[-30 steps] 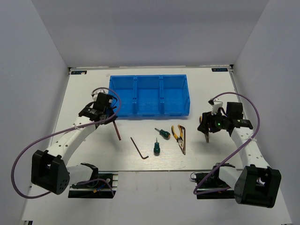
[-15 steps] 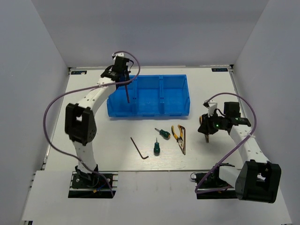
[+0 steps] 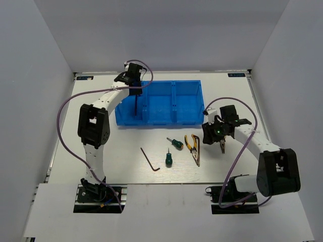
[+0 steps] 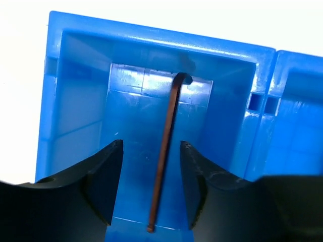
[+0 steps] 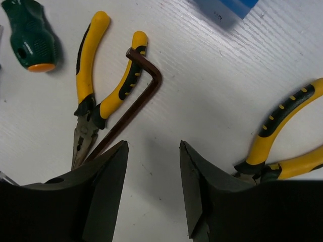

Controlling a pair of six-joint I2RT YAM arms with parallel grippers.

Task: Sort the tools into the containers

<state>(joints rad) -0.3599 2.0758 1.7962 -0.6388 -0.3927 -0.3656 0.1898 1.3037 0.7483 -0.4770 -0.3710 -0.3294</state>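
For the left pincer (image 4: 151, 146): no longer hangs low over the near left of the white worktop (image 3: 126, 171), reaches now over the leftmost compartment of the bright blue plastic bin tray (image 4: 156, 43). Stands open there, with the thin dark L-shaped hex key (image 4: 169, 131) between the fingers, apparently touching neither, inside that compartment. Means one tool as good as sorted. For the right pincer (image 5: 154, 146): shifts leftward, hovers open and empty just right of the yellow-and-black-handled pliers (image 5: 88, 65), with a brown L-shaped hex key (image 5: 146, 91) against them and the second yellow-handled pliers (image 5: 287, 131) just beside on the right. Points to a pick here as the likely next step.
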